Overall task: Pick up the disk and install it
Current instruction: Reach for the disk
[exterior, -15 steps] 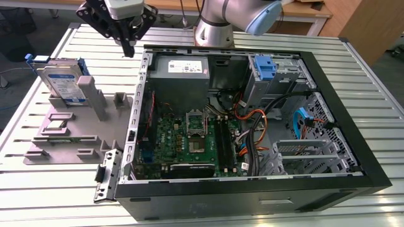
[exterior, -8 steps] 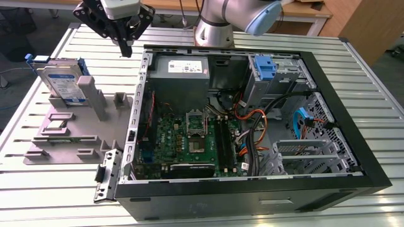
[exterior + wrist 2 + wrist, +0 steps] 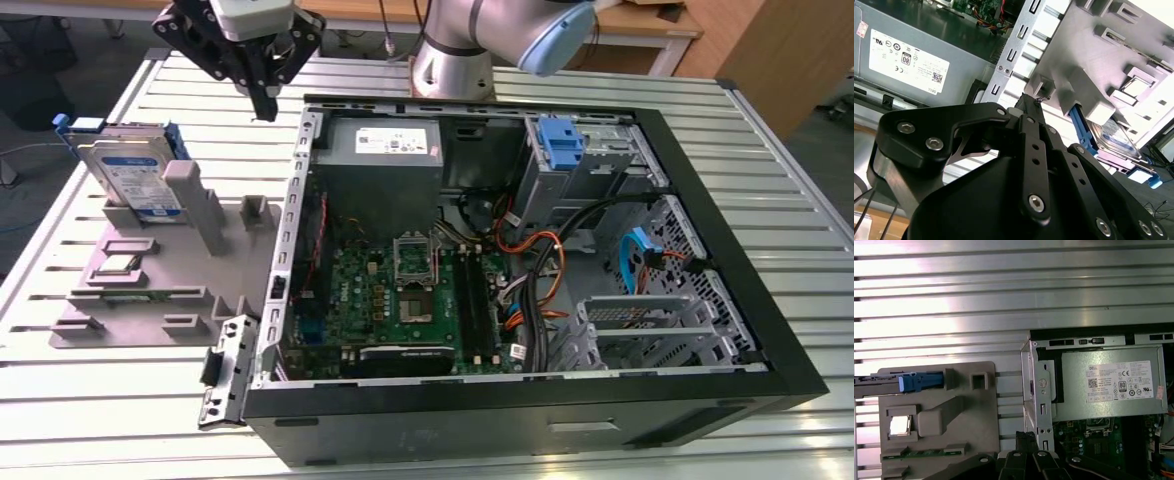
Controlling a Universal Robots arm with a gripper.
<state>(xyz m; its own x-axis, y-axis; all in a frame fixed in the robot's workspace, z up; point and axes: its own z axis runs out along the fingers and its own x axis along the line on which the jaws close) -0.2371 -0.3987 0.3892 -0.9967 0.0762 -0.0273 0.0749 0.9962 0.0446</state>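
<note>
My gripper [image 3: 1029,100] hangs empty, fingers pressed together, tips near the computer case's metal edge [image 3: 1013,55]. The disk [image 3: 1116,140] stands in its blue frame in the grey holder [image 3: 1089,75], apart from me.

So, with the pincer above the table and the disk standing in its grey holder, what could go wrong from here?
1. The pincer hangs shut close to the computer case's metal edge; a careless sideways move could strike it.
2. The disk stands on edge in the grey holder; an off-centre grasp might tip or jam it.
3. Loose cables lie near the drive bay; they could snag the disk.
</note>
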